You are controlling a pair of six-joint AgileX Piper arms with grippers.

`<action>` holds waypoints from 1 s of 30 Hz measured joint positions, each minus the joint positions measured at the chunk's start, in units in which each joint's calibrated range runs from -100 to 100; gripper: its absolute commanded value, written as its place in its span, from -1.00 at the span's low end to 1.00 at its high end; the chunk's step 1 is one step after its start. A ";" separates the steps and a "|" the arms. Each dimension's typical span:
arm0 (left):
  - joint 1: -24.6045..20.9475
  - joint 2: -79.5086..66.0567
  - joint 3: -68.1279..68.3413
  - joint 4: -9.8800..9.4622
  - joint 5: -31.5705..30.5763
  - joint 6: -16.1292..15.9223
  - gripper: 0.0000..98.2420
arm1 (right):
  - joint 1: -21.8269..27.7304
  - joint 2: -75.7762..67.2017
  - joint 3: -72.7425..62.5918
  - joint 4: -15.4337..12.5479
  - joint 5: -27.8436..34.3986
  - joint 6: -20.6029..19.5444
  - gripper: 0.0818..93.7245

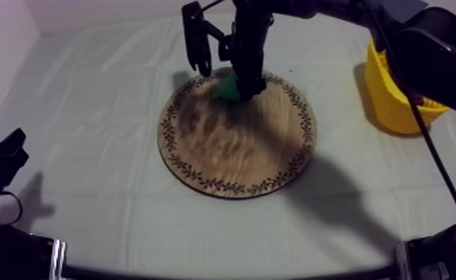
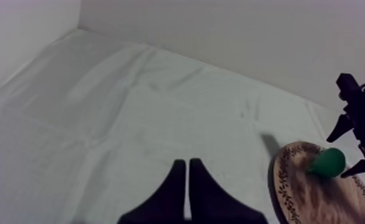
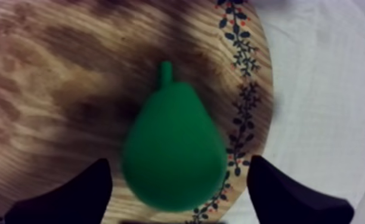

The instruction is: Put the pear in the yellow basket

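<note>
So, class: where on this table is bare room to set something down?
Bare: cloth left of and in front of the board, plus the board's near half. Crowded: its far rim, where the right gripper straddles the pear.

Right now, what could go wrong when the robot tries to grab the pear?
1. The right end effector is open around the wide, rounded end of the pear. Closing there might squeeze it out forwards.
2. The pear lies close to the rim of the board, so a nudge could roll it onto the cloth.
3. The basket stands off to the side, so a weak grip might drop the pear on the way.
</note>
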State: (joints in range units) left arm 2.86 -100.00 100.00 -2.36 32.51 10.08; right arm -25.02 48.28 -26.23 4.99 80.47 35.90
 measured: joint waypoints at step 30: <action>0.00 0.00 0.00 0.00 0.00 0.00 -1.00 | 1.63 -4.31 -0.62 -1.07 -1.00 0.14 -0.38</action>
State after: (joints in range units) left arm 2.86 -100.00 100.00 -2.36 32.51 10.08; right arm -23.40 43.97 -26.85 3.92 79.48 36.04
